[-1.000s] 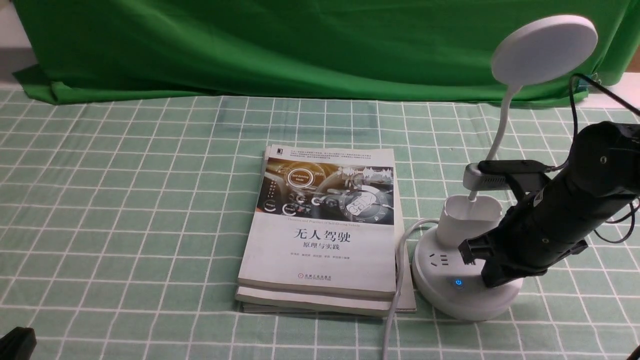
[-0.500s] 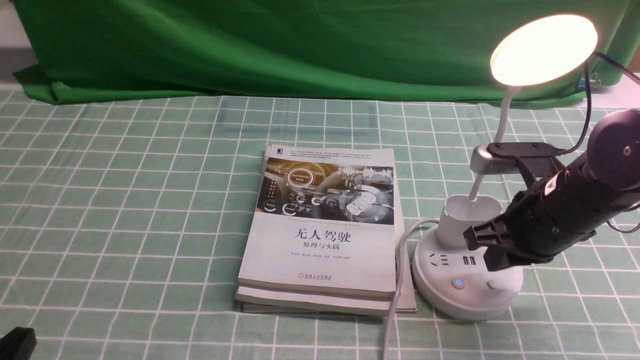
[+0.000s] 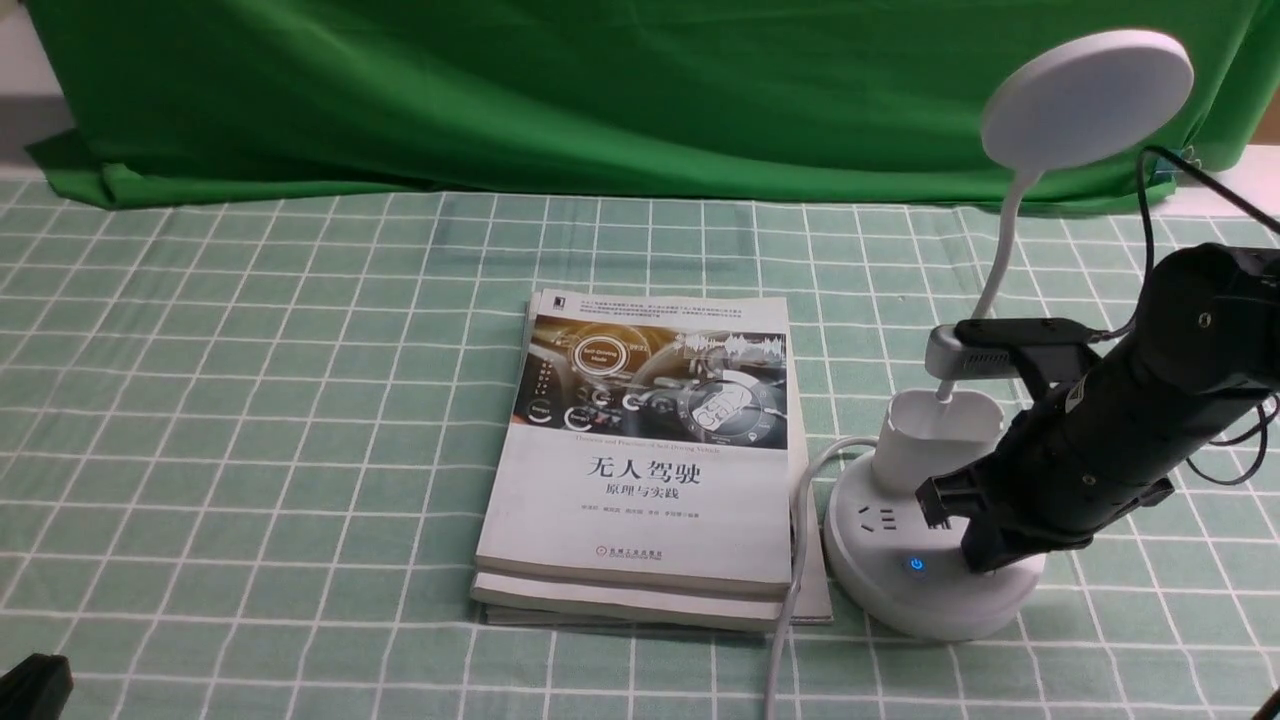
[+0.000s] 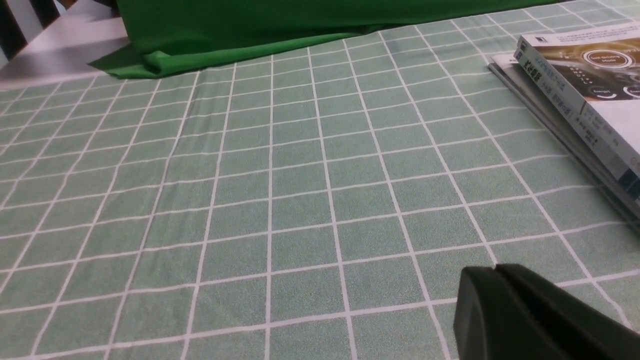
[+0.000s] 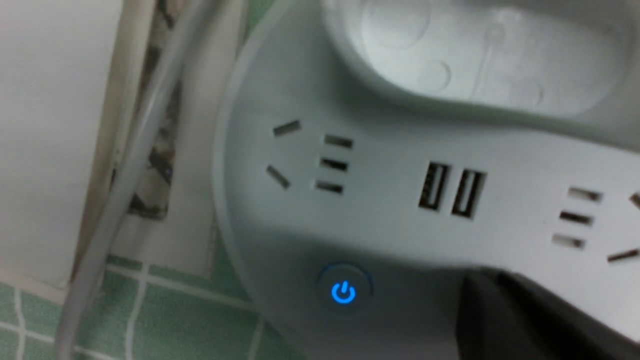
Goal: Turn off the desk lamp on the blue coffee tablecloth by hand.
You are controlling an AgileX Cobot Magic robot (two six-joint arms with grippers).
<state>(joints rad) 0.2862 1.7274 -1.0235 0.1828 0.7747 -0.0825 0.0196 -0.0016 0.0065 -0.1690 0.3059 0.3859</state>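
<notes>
The greatest part of the scene is taken up by the blue coffee tablecloth point(image 3: 250, 400), a pale green-blue cloth gridded with thin white lines. Behind it a plain dark green cloth point(image 3: 500, 90) is hung, bunched along its lower edge. A stack of books point(image 3: 640, 470) is laid flat near the middle of the gridded cloth, a Chinese-titled volume uppermost. Just to the right of the stack, the desk lamp point(image 3: 935, 440) is stood on the same cloth. Its disc head point(image 3: 1088, 98) is raised on a thin bent neck point(image 3: 1003, 240) and is seen plain white, unlit. The right gripper point(image 3: 985, 552) is angled down from the right onto the top of the lamp's round base point(image 3: 880, 590). Its jaws are pressed together with nothing between them, and their tip is set against the base. The left gripper point(image 4: 495, 280) is held low at the near left, well apart from the lamp, its jaws likewise closed and empty. A grey module point(image 3: 960, 352) is carried above the right arm, in front of the neck. A white cable point(image 3: 790, 600) is run from the base toward the near edge, beside the books. Two USB ports point(image 5: 451, 186) are set between socket slots, and a small button point(image 5: 343, 292), lit blue, is seen just left of the right gripper's tip.
</notes>
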